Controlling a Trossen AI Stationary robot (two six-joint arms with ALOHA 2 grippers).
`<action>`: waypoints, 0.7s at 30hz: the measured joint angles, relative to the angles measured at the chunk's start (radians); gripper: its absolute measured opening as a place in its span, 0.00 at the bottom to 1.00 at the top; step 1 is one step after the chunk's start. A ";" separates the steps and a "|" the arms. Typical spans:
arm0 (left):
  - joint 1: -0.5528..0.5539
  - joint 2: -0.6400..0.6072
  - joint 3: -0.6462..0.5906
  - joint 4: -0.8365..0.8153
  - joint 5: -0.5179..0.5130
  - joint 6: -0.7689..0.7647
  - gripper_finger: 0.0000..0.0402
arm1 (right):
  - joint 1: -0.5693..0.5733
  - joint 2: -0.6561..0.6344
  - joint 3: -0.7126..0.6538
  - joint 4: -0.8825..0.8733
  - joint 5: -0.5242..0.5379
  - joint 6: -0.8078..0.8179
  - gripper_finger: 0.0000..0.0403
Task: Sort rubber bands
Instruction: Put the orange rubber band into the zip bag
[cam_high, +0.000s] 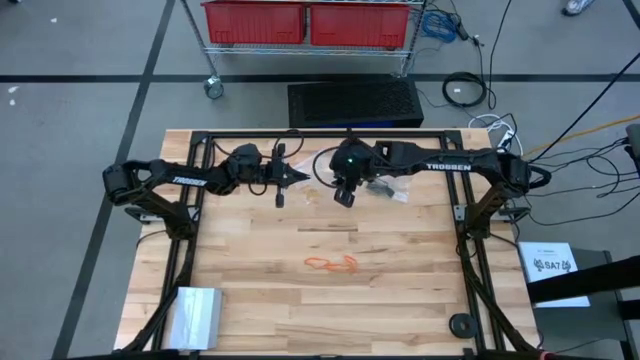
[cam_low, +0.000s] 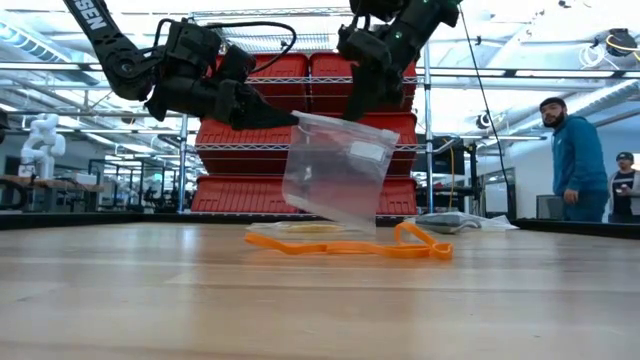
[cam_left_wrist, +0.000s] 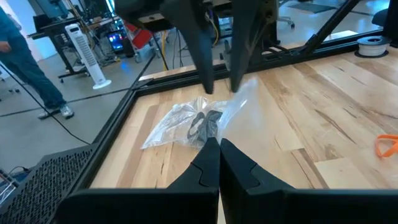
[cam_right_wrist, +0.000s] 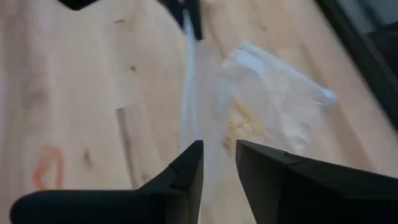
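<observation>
Left gripper is pinched shut on the top corner of a clear bag, which hangs upright off the table. Right gripper sits at the bag's other top edge, fingers narrowly parted around the film; grip uncertain.

Orange bands lie loose mid-table, well apart from both grippers, toward the near edge, long axis running left-right. Right gripper looks slightly nearer. Other bags with bands lie under the grippers.

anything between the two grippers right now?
A clear bag hangs between the left gripper and right gripper, shown best in the low view.
</observation>
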 joint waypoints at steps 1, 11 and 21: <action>0.000 0.000 0.000 0.000 0.000 0.000 0.00 | -0.001 0.002 0.000 0.002 -0.025 -0.002 0.22; 0.000 0.000 0.000 -0.003 0.000 0.000 0.00 | -0.001 0.011 -0.001 0.011 -0.045 -0.005 0.21; 0.000 0.000 0.000 -0.007 -0.001 0.000 0.00 | 0.000 0.015 -0.001 0.024 -0.087 -0.002 0.21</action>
